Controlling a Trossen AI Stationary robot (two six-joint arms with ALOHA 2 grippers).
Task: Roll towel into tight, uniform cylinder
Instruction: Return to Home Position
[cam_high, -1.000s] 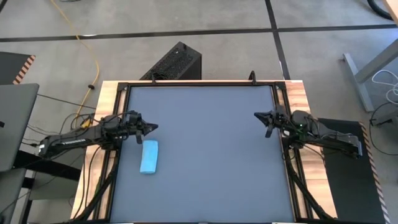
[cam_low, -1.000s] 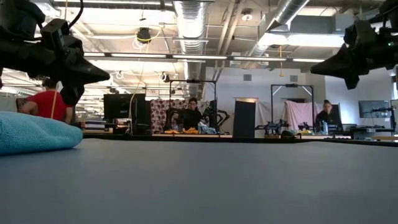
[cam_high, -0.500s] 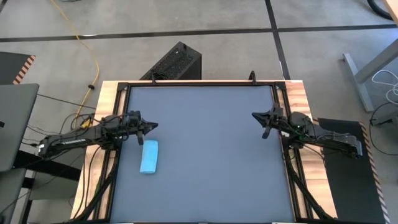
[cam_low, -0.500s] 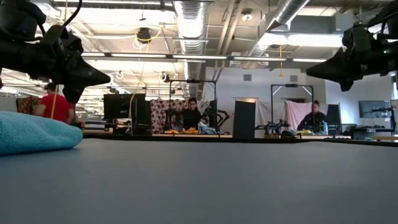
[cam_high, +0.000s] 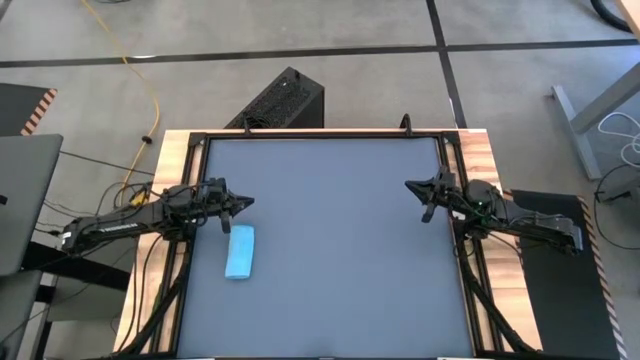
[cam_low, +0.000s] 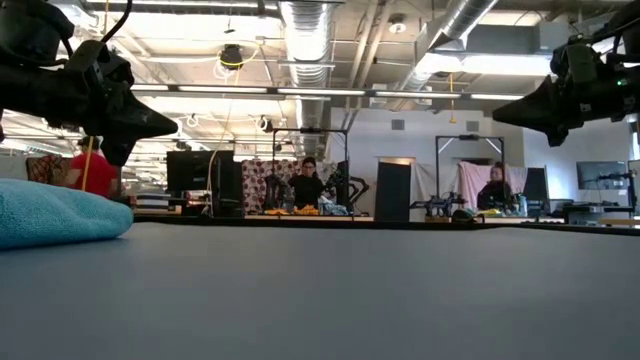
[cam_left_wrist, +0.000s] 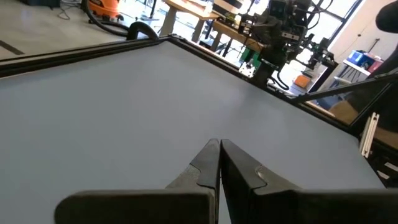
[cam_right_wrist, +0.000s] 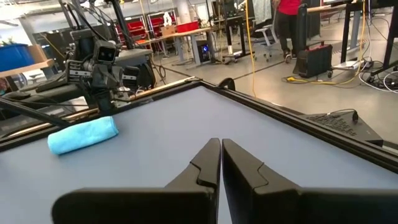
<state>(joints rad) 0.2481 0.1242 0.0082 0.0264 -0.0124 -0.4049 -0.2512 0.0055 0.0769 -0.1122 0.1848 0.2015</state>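
**Rolled towel lies at the table's left side, both arms raised clear of it**

The towel is rolled into a short light-blue cylinder (cam_high: 239, 251) that lies flat on the dark grey tabletop (cam_high: 340, 260). It sits close to the left edge, about halfway along it, with its long axis running roughly parallel to that edge. In the low view it shows as a soft, rounded bulk (cam_low: 55, 215) at the far left.

The left gripper (cam_high: 248, 205) hangs just beside one end of the roll. It is lifted off the surface and apart from the cloth, and its two fingers are pressed together on nothing, as its wrist view (cam_left_wrist: 219, 144) shows.

The right gripper (cam_high: 412, 187) is across the table near the right edge, well apart from the roll. It too is pinched closed (cam_right_wrist: 221, 142) and holds nothing.

The rest of the tabletop is plain and sits in a black frame with wooden side strips (cam_high: 165, 180). Beyond it lie a concrete floor, a yellow cable (cam_high: 150, 90) and a black box (cam_high: 285, 100). The low view looks into an open workshop with ceiling ducts, where a person in red (cam_low: 95, 172) and two more people are at benches.
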